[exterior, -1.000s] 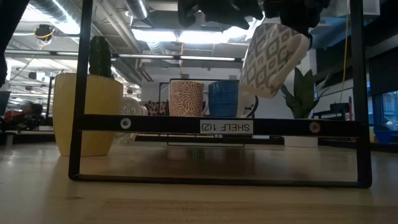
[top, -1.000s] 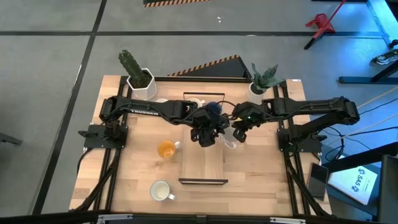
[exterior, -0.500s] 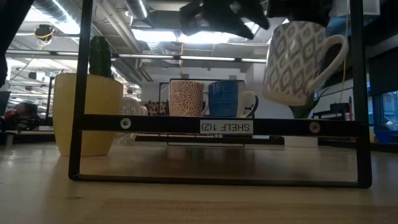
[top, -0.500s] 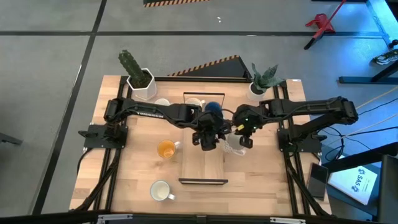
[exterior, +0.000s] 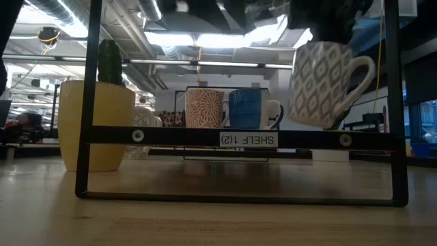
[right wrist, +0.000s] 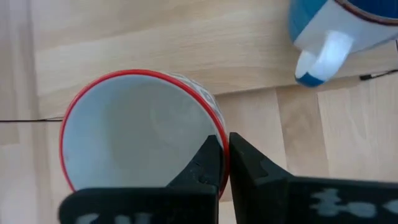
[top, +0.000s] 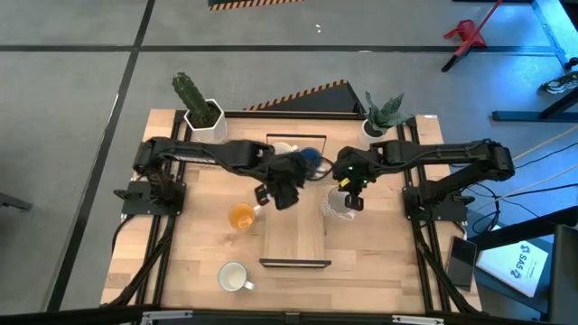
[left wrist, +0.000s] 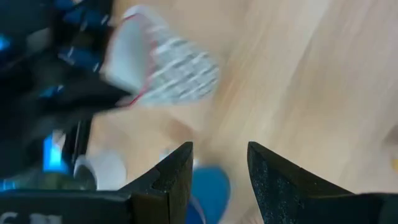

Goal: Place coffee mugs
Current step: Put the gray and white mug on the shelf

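Grey floor (top: 81,81) with dark seams surrounds the wooden table (top: 199,244); bright ceiling lights (exterior: 198,37) hang overhead.

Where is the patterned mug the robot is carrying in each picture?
High view: patterned mug, right of centre, under the right hand.
Low view: upper right, hanging.
Left wrist view: upper left, blurred.
Right wrist view: lower left, rim pinched.
Shared landmark: blue mug.

Patterned white mug (exterior: 321,85), red rim, held upright in air, handle right. Blue mug (exterior: 247,108) and orange-patterned mug (exterior: 205,107) upright behind. Orange mug (top: 241,217), white mug (top: 234,277) on table.
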